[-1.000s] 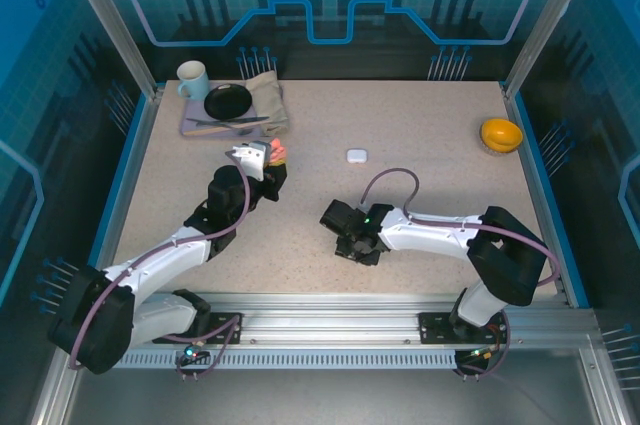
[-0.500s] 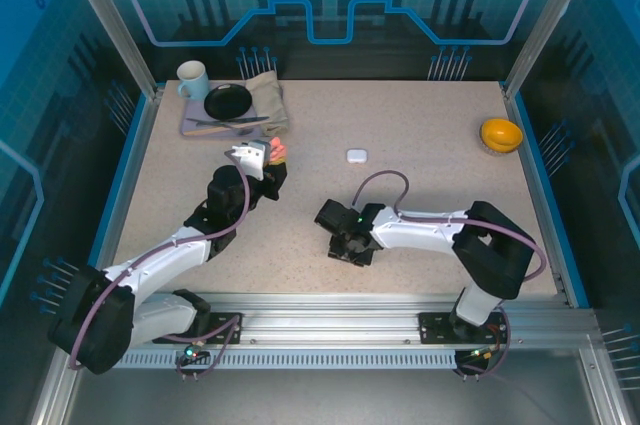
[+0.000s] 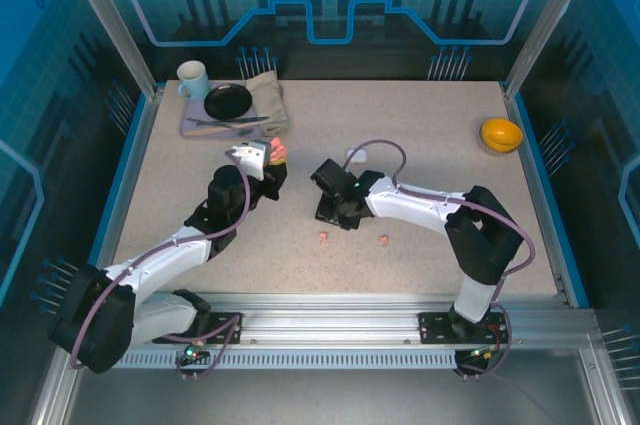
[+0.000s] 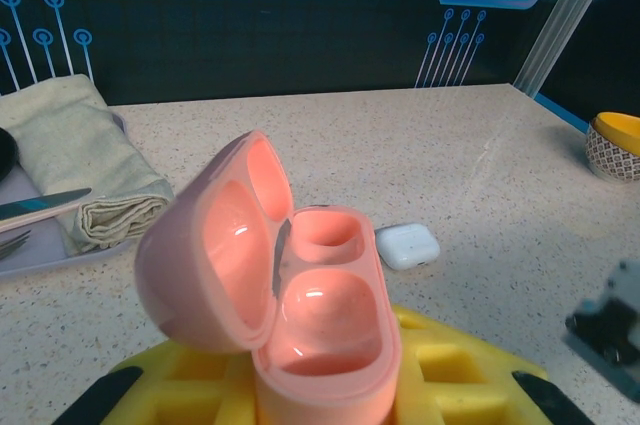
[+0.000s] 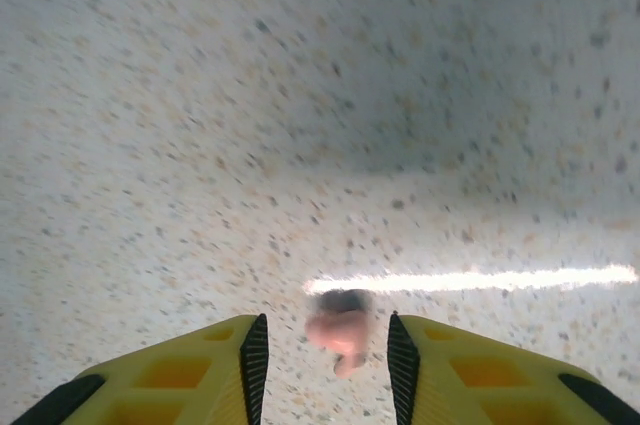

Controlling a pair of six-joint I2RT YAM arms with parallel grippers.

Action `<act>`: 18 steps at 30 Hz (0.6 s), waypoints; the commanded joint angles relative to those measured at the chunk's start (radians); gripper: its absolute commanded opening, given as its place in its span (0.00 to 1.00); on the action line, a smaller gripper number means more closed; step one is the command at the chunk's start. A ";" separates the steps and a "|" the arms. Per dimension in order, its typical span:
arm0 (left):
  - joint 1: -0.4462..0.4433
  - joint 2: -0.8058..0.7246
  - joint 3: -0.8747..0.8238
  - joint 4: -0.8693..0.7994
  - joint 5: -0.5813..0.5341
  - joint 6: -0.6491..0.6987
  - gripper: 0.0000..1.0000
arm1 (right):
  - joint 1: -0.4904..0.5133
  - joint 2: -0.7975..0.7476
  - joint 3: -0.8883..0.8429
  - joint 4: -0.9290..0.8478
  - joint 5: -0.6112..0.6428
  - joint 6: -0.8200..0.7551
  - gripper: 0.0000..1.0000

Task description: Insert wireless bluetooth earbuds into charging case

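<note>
From above, the left gripper (image 3: 268, 157) has its jaws clamped on the open pink case (image 3: 277, 151). The right gripper (image 3: 333, 213) hangs low over the worktop (image 3: 440, 185), at that case's 4 o'clock. One pink earbud (image 3: 323, 237) lies at its 6 o'clock and a second pink earbud (image 3: 382, 240) at its 4 o'clock. The white case (image 3: 356, 155) sits at its 1 o'clock.

In the left wrist view, the pink case (image 4: 300, 285) stands in the left gripper (image 4: 320, 365), with its lid tipped toward 10 o'clock. The white case (image 4: 407, 245) lies shut at its 3 o'clock.

In the right wrist view, the right gripper (image 5: 327, 325) has its jaws narrowly parted. A blurred pink earbud (image 5: 340, 333) sits between them, touching neither.
</note>
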 commanded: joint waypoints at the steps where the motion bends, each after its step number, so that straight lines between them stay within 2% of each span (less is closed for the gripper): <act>1: 0.010 -0.004 0.033 0.023 0.015 0.007 0.00 | -0.012 -0.007 0.032 -0.038 0.010 -0.104 0.42; 5: 0.009 -0.014 0.034 0.014 0.012 0.014 0.00 | -0.026 0.003 0.036 -0.063 -0.024 -0.275 0.53; 8: 0.009 -0.020 0.034 0.013 0.013 0.014 0.00 | -0.017 0.024 0.036 -0.108 -0.022 -0.339 0.55; 14: 0.009 -0.026 0.031 0.003 0.008 0.014 0.00 | 0.059 0.061 0.040 -0.147 0.043 -0.349 0.59; 18: 0.009 -0.032 0.031 -0.002 0.011 0.013 0.00 | 0.086 0.074 0.020 -0.108 0.004 -0.307 0.58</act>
